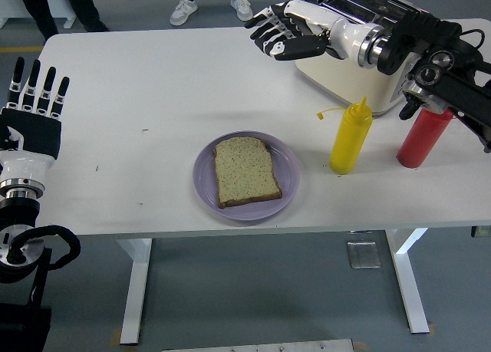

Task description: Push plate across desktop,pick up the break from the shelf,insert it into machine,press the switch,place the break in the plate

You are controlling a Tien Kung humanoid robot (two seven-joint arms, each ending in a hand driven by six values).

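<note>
While the slice of bread (245,170) lay flat in the purple plate (285,185) near the front edge of the white surface (153,99), the right robot hand (282,31) hung above the far part of that surface, fingers spread and empty, just left of the cream toaster (337,68). The left robot hand (32,99) rested at the left edge, fingers straight and apart, gripping nothing. A yellow squeeze bottle (350,137) and a red bottle (420,137) stood upright to the right of the plate, in front of the toaster.
</note>
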